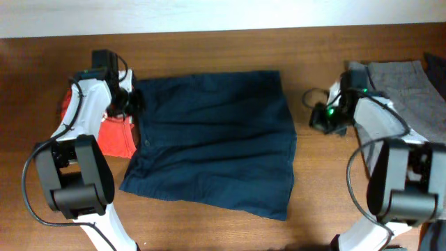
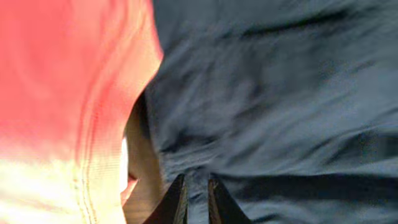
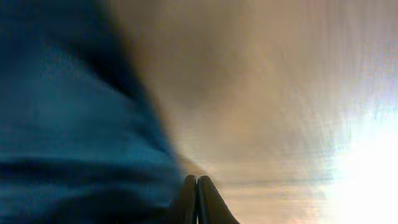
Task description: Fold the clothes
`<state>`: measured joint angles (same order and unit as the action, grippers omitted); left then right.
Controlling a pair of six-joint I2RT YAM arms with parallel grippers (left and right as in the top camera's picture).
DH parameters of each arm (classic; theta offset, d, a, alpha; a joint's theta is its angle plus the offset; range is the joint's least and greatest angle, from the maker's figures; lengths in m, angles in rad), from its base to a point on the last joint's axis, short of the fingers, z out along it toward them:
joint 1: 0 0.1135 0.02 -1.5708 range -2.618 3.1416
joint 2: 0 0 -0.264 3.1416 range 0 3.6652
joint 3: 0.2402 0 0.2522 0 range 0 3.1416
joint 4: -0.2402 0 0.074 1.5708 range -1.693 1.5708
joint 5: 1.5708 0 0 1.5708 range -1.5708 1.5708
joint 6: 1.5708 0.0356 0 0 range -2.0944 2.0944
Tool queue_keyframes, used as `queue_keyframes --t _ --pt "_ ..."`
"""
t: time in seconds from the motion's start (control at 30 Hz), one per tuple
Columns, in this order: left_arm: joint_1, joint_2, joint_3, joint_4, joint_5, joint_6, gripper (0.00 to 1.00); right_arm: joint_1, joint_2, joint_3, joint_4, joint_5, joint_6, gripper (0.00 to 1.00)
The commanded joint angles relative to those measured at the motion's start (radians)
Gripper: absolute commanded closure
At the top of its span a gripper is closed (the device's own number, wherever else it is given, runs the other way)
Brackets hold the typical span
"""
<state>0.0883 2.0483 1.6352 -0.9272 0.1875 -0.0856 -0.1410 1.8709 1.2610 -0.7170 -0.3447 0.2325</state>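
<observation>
Dark navy shorts [image 1: 212, 143] lie spread flat in the middle of the table. My left gripper [image 1: 134, 104] is at their upper left edge. In the left wrist view its fingers [image 2: 196, 194] are nearly closed, with the navy cloth [image 2: 273, 93] just beyond them. My right gripper [image 1: 320, 120] is over bare wood just to the right of the shorts. In the right wrist view its fingers [image 3: 197, 199] are pressed together and empty, with the navy cloth [image 3: 68, 124] to their left.
A red-orange garment [image 1: 115, 134] lies left of the shorts under the left arm, and shows in the left wrist view [image 2: 68, 81]. A grey garment [image 1: 404, 84] lies at the far right, with a dark one at the edge beyond it [image 1: 436, 70]. The wooden table [image 1: 327, 181] shows around them.
</observation>
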Motion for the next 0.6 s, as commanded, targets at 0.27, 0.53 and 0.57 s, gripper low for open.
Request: queue_keyframes --t 0.27,0.53,0.57 --pt "-0.105 0.064 0.079 0.233 0.186 0.111 0.95 0.189 0.031 0.123 0.386 -0.153 0.012 0.94" --pt "-0.174 0.178 0.079 0.269 0.182 0.113 0.97 0.254 0.224 0.123 0.578 -0.114 0.197 0.94" --pt "-0.175 0.183 0.079 0.269 0.182 0.113 0.97 0.255 0.238 0.123 0.579 -0.114 0.206 0.95"
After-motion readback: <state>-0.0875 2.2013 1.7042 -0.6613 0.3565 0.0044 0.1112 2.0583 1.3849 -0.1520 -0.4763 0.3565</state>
